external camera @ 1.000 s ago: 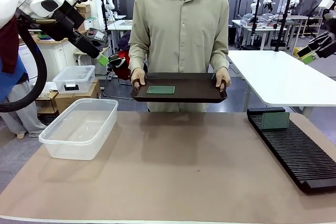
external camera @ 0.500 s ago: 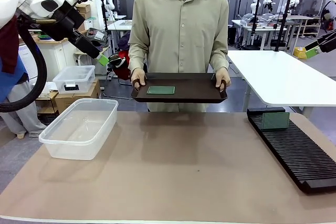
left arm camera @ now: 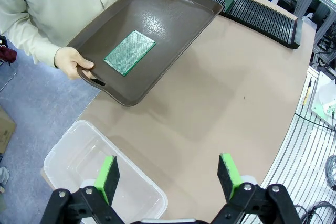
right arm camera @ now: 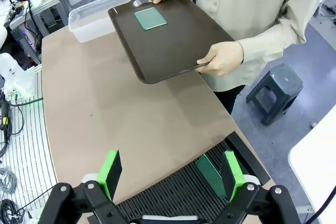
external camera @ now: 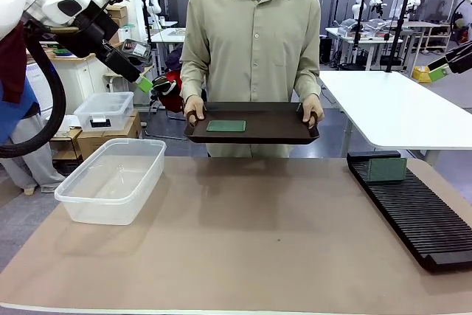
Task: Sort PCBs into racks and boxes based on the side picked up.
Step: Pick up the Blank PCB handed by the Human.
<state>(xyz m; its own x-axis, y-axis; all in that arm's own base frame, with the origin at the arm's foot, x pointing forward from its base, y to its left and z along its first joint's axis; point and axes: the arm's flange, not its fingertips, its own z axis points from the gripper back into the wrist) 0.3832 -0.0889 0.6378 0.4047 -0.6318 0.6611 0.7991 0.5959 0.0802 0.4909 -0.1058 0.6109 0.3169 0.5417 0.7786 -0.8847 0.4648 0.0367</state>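
Green PCB point(external camera: 226, 126) on brown tray point(external camera: 274, 122); 2nd PCB point(external camera: 387, 170) upright in rack point(external camera: 422, 219)

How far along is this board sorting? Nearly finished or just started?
About halfway, it seems. Done: one green board stands slotted at the far end of the black rack. In hand: the person holds out the brown tray with a second board lying flat on it; the left gripper and right gripper hang open and empty. Left: picking up that board and sorting it; no board lies in the clear tub.
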